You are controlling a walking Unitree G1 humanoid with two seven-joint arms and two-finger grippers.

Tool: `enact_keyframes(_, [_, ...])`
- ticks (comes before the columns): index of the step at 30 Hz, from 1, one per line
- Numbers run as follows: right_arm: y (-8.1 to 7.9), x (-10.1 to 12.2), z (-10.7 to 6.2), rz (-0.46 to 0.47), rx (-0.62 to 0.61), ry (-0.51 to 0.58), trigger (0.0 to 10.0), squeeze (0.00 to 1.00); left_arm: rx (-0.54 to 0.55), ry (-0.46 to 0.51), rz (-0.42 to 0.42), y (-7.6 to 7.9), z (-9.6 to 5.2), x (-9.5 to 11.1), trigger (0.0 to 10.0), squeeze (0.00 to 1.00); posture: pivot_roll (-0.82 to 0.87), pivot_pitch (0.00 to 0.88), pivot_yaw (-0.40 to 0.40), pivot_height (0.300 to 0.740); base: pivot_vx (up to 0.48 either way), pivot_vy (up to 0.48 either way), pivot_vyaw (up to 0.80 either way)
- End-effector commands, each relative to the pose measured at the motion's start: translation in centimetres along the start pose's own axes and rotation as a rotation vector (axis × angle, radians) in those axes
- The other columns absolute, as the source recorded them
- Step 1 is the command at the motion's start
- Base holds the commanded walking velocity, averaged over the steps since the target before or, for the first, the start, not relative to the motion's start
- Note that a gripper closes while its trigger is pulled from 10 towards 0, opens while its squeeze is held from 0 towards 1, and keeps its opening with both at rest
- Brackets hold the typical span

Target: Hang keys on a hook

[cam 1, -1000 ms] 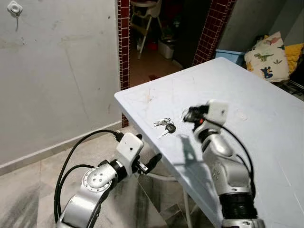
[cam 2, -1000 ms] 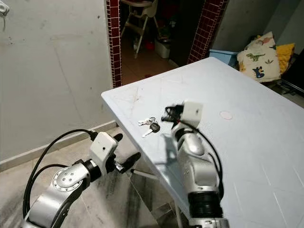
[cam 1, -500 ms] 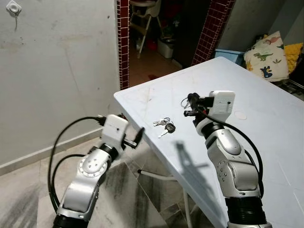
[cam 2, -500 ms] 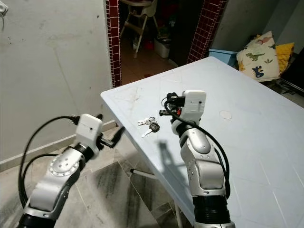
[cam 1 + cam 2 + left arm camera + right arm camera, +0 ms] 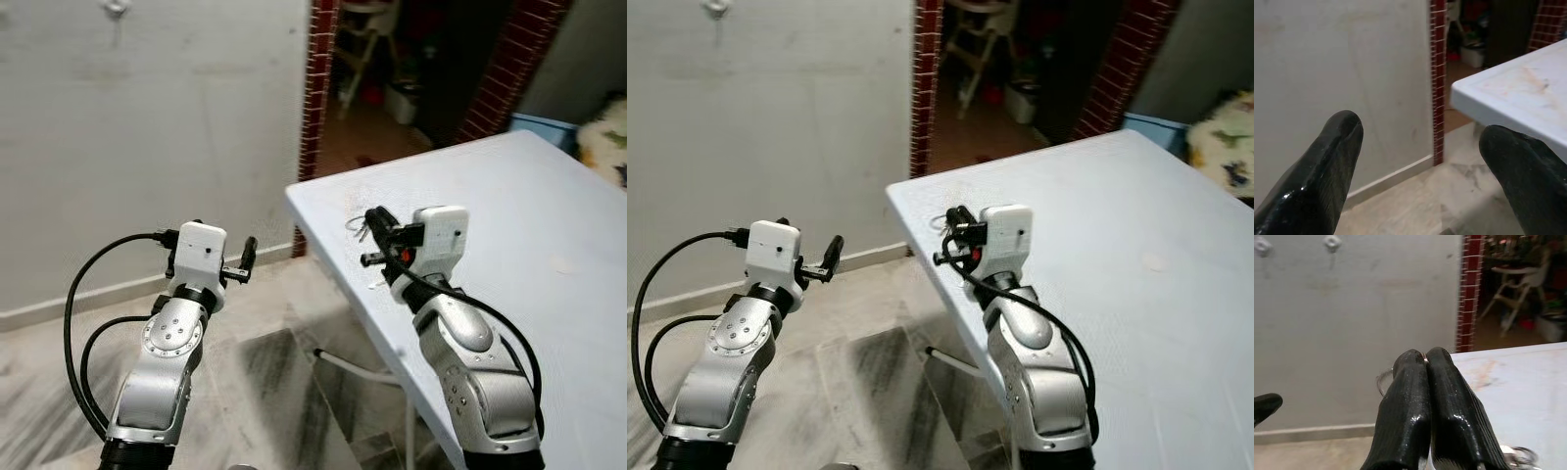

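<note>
**Keys pinched by the ring, carried above the table corner**

Keys [image 5: 359, 227] sit at the tips of your right gripper [image 5: 376, 223], raised above the corner of the white table [image 5: 549, 206]. In the right wrist view the two black fingers [image 5: 1410, 396] are pressed together with no gap, and a thin wire loop, the key ring, curves out beside them. The bunch itself is too small and partly hidden to say which way the blades point; judge that they dangle below the ring, long axis roughly vertical.

Expect a light, hard, loosely jointed load: the metal is slippery, and the keys will likely swing when you move. The ring is the sensible hold, since its free loop is what must slide over a hook.

Two small wall fittings, probably the hooks [image 5: 1332, 242], sit high on the grey wall [image 5: 147, 117], well apart from the keys.

Your left gripper [image 5: 238, 265] is held up over the floor, its fingers [image 5: 1327, 166] spread wide and empty.
</note>
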State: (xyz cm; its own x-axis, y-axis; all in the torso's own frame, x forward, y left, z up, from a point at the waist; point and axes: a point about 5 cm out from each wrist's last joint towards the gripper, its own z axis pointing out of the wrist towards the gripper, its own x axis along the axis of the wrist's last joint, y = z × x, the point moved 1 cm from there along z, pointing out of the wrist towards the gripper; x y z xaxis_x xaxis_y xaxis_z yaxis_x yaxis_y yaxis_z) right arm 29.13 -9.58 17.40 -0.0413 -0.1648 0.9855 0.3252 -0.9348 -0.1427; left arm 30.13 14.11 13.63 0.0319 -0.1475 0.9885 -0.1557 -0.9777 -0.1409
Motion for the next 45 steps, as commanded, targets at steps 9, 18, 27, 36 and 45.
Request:
enact_keyframes(9, [-0.1,0.0,-0.5,0.012,-0.038,-0.001,10.0,0.00,-0.001,-0.037,-0.053,0.7,0.7,-0.2,10.0,0.00,0.16,0.000,-0.057,0.740,0.000,0.000,0.80])
enact_keyframes(18, [0.4,-0.2,-0.3,0.022,-0.080,-0.006,10.0,0.00,-0.004,-0.075,-0.059,0.9,0.9,-0.6,10.0,0.00,0.17,0.000,-0.054,0.740,0.000,0.000,0.44])
enact_keyframes(27, [0.6,-0.4,-0.1,0.012,-0.096,-0.017,10.0,0.00,-0.012,-0.084,-0.057,1.1,1.0,-0.6,10.0,0.00,0.17,0.000,-0.053,0.740,0.000,0.411,0.00])
enact_keyframes(36, [0.6,-0.4,0.2,0.010,-0.104,-0.019,10.0,0.00,-0.016,-0.089,-0.059,1.2,1.2,-0.7,10.0,0.00,0.16,0.000,-0.052,0.740,0.000,0.476,0.00])
enact_keyframes(45, [0.5,-0.4,0.4,0.008,-0.106,-0.015,10.0,0.00,-0.037,-0.070,-0.055,1.3,1.3,-0.4,10.0,0.00,0.17,0.000,-0.053,0.740,0.000,0.373,0.00])
